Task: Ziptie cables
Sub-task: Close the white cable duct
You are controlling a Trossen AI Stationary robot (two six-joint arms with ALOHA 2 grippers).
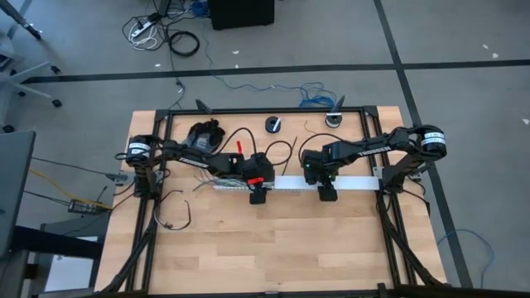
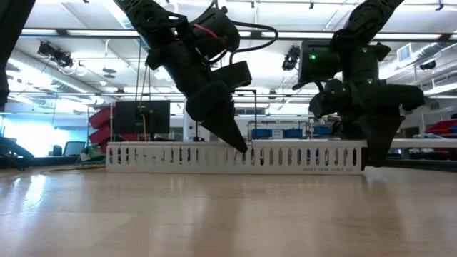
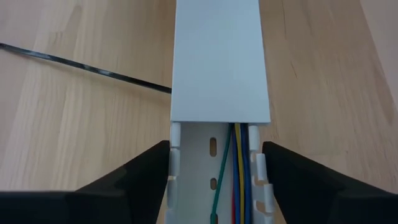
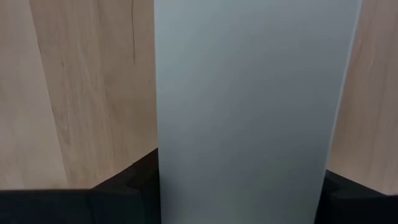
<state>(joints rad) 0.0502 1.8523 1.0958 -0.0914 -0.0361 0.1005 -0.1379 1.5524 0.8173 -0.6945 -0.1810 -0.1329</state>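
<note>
My left arm reaches inward from left side, wrist pitched down, left claw [image 1: 257, 195] low near bench middle, fingers [image 3: 134, 177] spread apart. My right arm reaches in from right, right claw [image 1: 328, 193] down, fingers [image 4: 134, 177] parted.

Even, bright overhead light falls on the worktop [image 1: 281, 240], with only soft shadows under the arms. At table height, ceiling strip lights [image 2: 86, 32] glare behind, leaving the arms as dark silhouettes, and the near wood is blurred. In the right wrist view the white duct cover [image 4: 249, 112] looks soft and featureless.
</note>
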